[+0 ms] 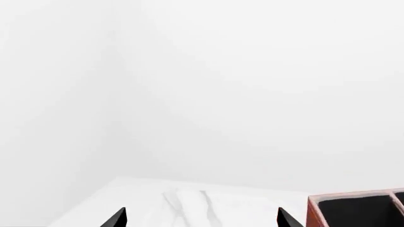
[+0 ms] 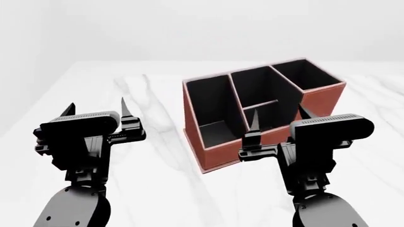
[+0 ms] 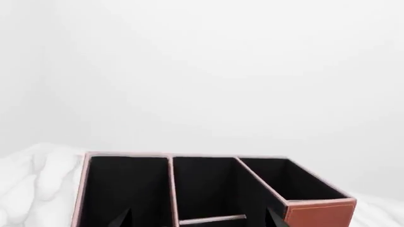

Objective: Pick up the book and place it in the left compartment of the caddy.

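Note:
The reddish-brown caddy (image 2: 218, 153) with a black interior stands on the table, right of centre. Its left compartment (image 2: 213, 111) is a long slot at the low-walled end, and it looks empty. The book shows in no view. My left gripper (image 2: 98, 105) is open and empty, hovering left of the caddy. My right gripper (image 2: 278, 111) is open and empty, in front of the caddy's middle slots. The left wrist view shows the open left gripper (image 1: 202, 218) over bare marble, with a caddy corner (image 1: 314, 213) beside it. The right wrist view shows the open right gripper (image 3: 198, 218) facing the caddy (image 3: 322, 213) and its left compartment (image 3: 123, 187).
The caddy stands on a white marble table (image 2: 126, 85) with grey veins. The table's left edge (image 2: 38, 104) runs along the left of the head view. Plain white walls lie behind.

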{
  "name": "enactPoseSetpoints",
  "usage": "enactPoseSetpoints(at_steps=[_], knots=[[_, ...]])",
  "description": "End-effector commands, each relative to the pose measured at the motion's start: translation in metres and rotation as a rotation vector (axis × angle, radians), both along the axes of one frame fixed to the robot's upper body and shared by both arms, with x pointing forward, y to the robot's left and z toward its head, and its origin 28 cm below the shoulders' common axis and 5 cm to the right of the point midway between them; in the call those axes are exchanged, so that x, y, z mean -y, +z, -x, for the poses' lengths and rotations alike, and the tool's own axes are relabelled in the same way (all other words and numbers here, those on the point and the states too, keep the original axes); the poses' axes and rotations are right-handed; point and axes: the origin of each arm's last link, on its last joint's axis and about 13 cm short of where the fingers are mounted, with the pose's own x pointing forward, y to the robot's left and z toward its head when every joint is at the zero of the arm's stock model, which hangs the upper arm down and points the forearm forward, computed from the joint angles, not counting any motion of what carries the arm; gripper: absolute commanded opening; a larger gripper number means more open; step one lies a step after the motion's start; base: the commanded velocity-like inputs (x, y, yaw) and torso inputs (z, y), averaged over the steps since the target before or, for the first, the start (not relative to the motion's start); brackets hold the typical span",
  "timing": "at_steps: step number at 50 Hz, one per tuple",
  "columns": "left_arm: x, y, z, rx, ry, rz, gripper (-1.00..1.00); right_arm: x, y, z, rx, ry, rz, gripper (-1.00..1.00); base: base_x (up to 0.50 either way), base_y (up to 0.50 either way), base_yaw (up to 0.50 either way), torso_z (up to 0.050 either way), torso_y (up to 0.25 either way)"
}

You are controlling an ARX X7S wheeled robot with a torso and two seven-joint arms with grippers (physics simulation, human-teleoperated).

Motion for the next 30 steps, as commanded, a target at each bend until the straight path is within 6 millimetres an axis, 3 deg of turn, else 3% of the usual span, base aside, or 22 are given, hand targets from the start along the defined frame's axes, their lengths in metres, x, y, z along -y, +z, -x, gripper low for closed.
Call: enactPoseSetpoints(at_steps=[1, 4, 19, 30], knots=[[-0.0004, -0.0013, -0.0012, -0.002, 0.002, 0.003, 1.00, -0.0001, 0.0000, -0.0010, 0.013, -0.017, 0.013, 1.00, 0.00, 0.00, 0.00, 0.000, 0.000], [-0.0002, -0.0019, -0.0010, -0.004, 0.000, 0.003, 1.00, -0.0010, -0.0010, -0.0010, 0.000, -0.006, 0.028, 1.00, 0.12, 0.04, 0.00, 0.000, 0.000], [-0.0009, -0.0013, -0.0011, -0.001, 0.002, 0.005, 1.00, -0.0007, -0.0016, -0.0004, 0.002, 0.014, 0.000, 1.00, 0.50, 0.17, 0.00, 0.000, 0.001], [-0.0016, -0.0004, -0.0007, 0.000, 0.001, 0.006, 1.00, 0.0028, 0.0021, -0.0011, -0.034, -0.017, -0.015, 1.00, 0.01, 0.00, 0.00, 0.000, 0.001]])
